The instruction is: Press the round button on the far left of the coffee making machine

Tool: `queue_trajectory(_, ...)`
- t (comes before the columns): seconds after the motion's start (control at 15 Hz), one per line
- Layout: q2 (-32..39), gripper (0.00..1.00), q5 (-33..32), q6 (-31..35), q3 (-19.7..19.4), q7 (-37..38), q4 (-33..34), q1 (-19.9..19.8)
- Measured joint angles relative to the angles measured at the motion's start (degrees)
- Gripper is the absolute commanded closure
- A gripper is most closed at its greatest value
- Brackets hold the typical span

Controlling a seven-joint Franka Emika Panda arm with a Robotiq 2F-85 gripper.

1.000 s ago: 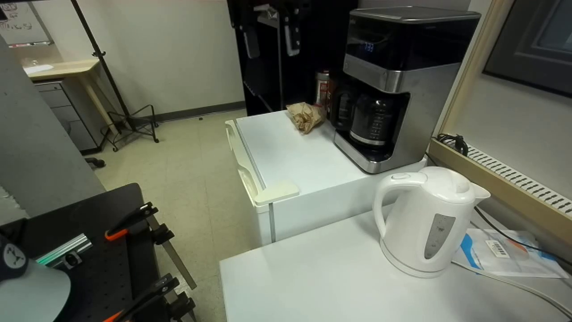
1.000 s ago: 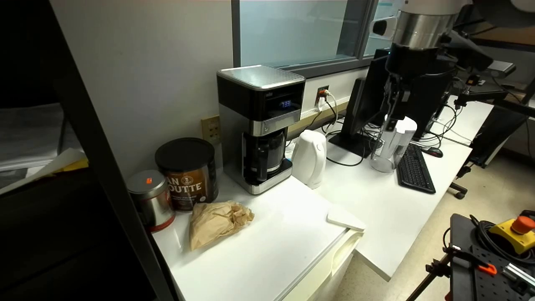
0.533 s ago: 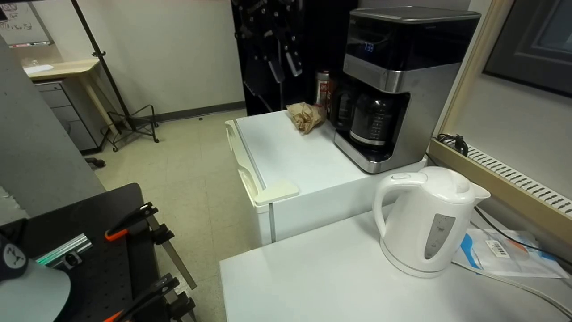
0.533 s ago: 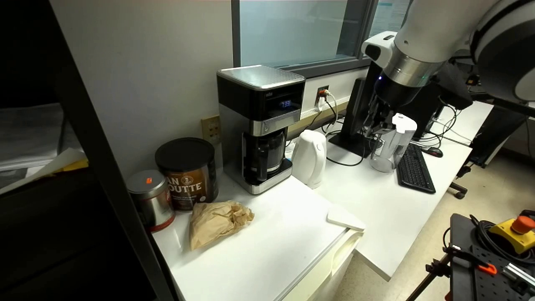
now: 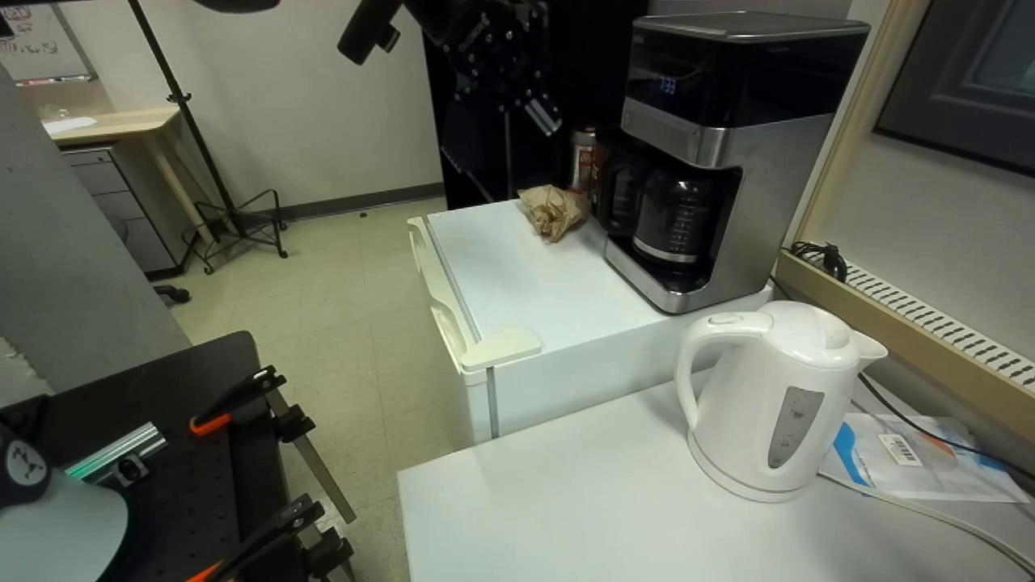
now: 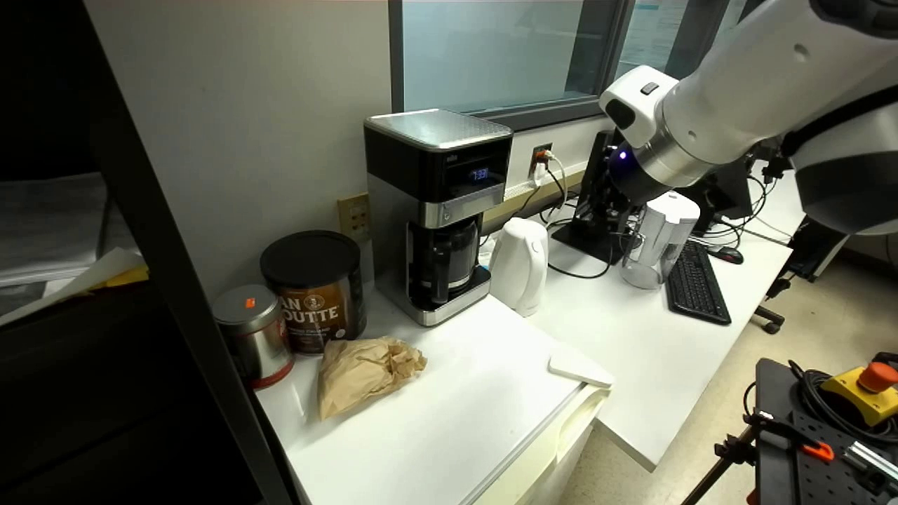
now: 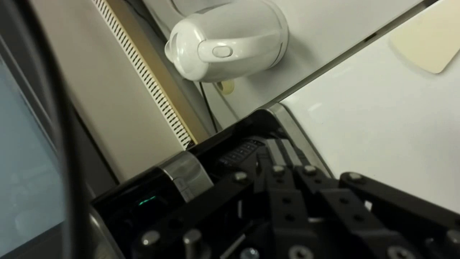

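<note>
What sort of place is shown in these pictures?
Probably a lab or office coffee corner: it has a drip coffee maker, a computer keyboard and a red emergency-stop button.

Exposure uneven — in an exterior view the white surface (image 6: 456, 407) runs bright, dark shelving (image 6: 84, 393) at left sinks to near-black. Coffee machine (image 6: 435, 212) shows sheen on its steel top, display (image 6: 479, 174) glowing blue. Wrist view: soft shadow right of kettle (image 7: 230, 39), highlights on its lid — near-left cable (image 7: 68, 144) badly out of focus.
</note>
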Motion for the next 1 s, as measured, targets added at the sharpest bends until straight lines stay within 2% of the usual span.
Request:
queue_trajectory(0.27, 3.5, 1.0, -15.8, 2.9, 0.0, 12.8, 2.5, -0.2)
queue_trajectory(0.47, 6.9, 1.0, -24.8, 3.5, 0.0, 21.3, 5.3, -0.2)
queue_trajectory(0.67, 10.2, 1.0, -30.5, 3.6, 0.2, 27.4, 8.1, -0.1)
queue_trajectory(1.0, 15.1, 1.0, -35.7, 3.7, 0.7, 33.3, 11.8, 0.3)
